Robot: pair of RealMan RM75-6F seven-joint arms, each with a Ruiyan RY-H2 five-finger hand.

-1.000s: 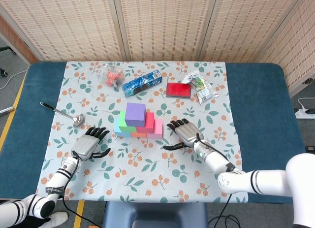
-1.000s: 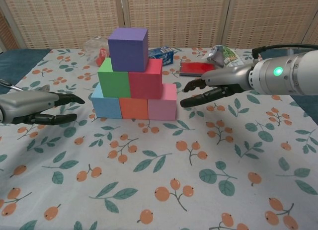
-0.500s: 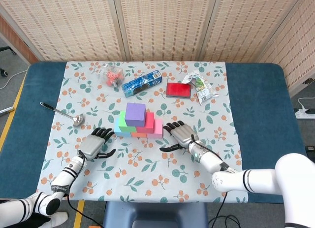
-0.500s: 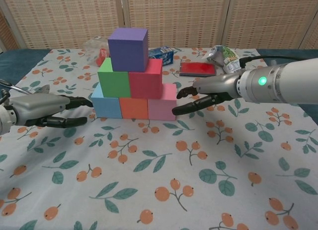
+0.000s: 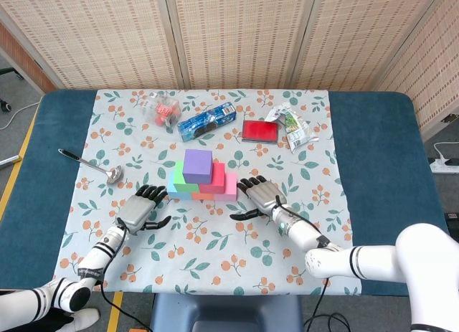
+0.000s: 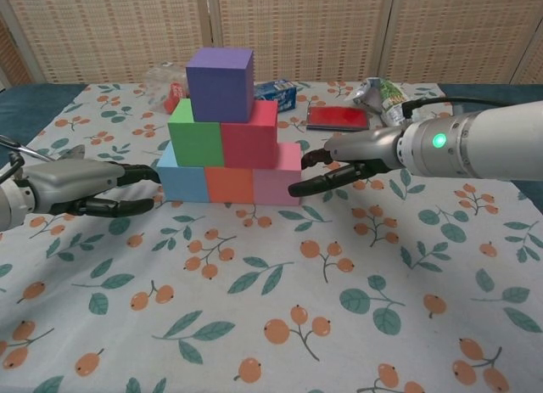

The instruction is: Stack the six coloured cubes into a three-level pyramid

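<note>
A finished three-level pyramid [image 6: 229, 130] stands on the worktop [image 6: 280, 325], flanked by the left hand [image 6: 89, 189] and right hand [image 6: 344, 160], both apparently empty, fingertips perhaps touching it.

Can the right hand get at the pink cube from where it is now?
Probably yes. The right hand is open just beside the pink cube, on its free outer side, with only bare tablecloth between them.

Both hands low, L hand [image 6: 81, 187] & R hand [image 6: 344, 161] empty, fingers spread.
</note>
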